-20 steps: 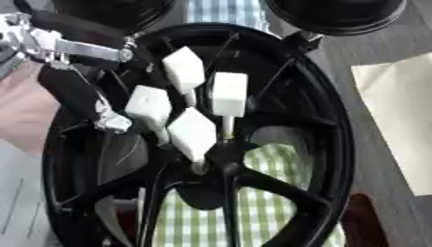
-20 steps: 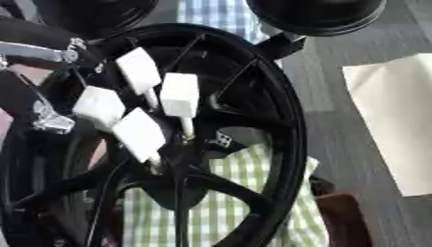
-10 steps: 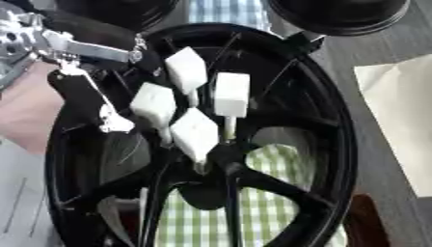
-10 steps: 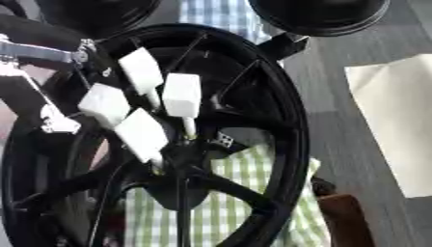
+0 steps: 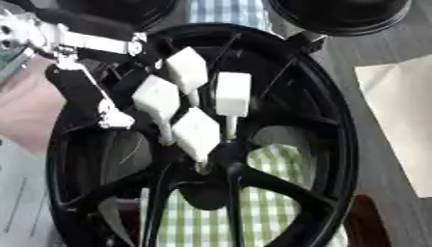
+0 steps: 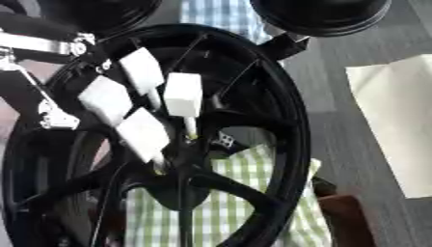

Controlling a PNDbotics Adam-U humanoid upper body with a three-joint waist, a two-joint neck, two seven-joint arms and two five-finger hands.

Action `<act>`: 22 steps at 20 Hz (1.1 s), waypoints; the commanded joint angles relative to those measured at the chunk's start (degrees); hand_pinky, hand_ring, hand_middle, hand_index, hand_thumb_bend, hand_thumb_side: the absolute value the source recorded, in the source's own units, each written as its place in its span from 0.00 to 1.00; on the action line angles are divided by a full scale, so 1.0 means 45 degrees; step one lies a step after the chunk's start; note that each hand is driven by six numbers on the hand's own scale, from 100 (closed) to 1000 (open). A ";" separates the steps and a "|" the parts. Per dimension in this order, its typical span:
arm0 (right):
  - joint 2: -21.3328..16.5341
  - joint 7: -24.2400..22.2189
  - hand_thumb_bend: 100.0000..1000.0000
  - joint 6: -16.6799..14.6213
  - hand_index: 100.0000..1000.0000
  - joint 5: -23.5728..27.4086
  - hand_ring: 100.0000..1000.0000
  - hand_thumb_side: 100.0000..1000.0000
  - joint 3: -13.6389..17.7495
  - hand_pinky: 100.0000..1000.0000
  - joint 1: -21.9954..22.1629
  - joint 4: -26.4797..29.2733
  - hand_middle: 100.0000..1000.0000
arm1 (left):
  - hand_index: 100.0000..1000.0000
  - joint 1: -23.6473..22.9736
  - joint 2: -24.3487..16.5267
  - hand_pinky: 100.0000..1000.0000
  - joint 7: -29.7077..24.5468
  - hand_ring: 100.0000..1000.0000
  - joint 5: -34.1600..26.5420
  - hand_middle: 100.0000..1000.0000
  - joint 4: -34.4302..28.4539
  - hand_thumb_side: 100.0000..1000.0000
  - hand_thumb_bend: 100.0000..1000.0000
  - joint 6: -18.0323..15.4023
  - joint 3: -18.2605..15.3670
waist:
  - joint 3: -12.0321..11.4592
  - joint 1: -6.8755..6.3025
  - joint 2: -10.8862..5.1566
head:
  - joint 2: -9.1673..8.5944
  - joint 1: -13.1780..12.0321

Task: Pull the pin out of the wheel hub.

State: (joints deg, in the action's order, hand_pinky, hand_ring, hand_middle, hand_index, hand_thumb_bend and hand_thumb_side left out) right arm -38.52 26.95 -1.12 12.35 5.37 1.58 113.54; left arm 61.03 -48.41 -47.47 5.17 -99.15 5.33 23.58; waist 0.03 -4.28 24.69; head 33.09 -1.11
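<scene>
The left hand [image 5: 101,103] reaches into the black wheel [image 5: 329,144], its fingers [image 5: 195,132] at the leftmost of the white-headed pins by the hub [image 5: 221,159]. Whether they grip the pin yet cannot be told; they are closing on it. Judged step: grasping; next, a straight outward pull.

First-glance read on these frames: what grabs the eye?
The big black wheel fills nearly the whole picture, spokes running in to the hub at centre. Against all that black, the white cubes on pins stand out, bunched just above the hub, with the left hand reaching in from the upper left. Green-checked cloth shows through the lower spokes, and pale paper lies at the right edge.
</scene>
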 commanded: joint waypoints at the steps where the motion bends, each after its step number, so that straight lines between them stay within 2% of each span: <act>1: -0.0183 0.0107 0.00 -0.0021 0.62 0.0074 0.49 0.72 0.0219 0.80 0.0017 0.0235 0.56 | 0.25 0.0228 -0.0465 0.69 0.0604 0.39 -0.0499 0.11 -0.0427 0.16 0.00 0.0406 -0.0932 | -0.0039 -0.0061 -0.0839 | -0.0097 0.0038; 6: -0.0183 0.0171 0.00 -0.0105 0.62 0.0032 0.49 0.72 0.0298 0.80 0.0104 0.0235 0.56 | 0.24 0.0395 -0.0532 0.69 0.1649 0.38 -0.0946 0.09 -0.0471 0.19 0.00 0.0822 -0.2555 | -0.0231 -0.0011 -0.0886 | -0.0070 0.0181; 9: -0.0192 0.0210 0.00 -0.0181 0.62 -0.0018 0.49 0.72 0.0361 0.80 0.0156 0.0235 0.56 | 0.24 -0.0015 -0.0992 0.70 0.2282 0.38 -0.1010 0.09 -0.0109 0.20 0.00 0.0942 -0.3581 | -0.0378 0.0016 -0.0903 | -0.0068 0.0277; 15: -0.0103 0.0401 0.00 -0.0353 0.62 -0.0134 0.49 0.71 0.0574 0.80 0.0208 0.0235 0.56 | 0.27 -0.1880 -0.2199 0.71 0.3500 0.39 -0.0885 0.10 0.1186 0.20 0.00 0.0988 -0.5456 | -0.0675 0.0108 -0.0760 | -0.0197 0.0525; 22: 0.0087 0.0626 0.00 -0.0404 0.62 -0.0203 0.49 0.71 0.0728 0.79 0.0307 0.0235 0.56 | 0.30 -0.4100 -0.1903 0.73 0.4866 0.40 -0.0266 0.13 0.1972 0.22 0.00 0.0869 -0.7203 | -0.0917 0.0285 -0.0634 | -0.0313 0.0798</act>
State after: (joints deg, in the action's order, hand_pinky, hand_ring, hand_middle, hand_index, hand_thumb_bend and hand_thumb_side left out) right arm -37.48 29.41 -2.87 12.15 7.79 2.90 113.54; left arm 42.19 -55.37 -26.80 3.30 -90.35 9.33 -6.49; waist -4.06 -3.77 24.69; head 32.57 2.19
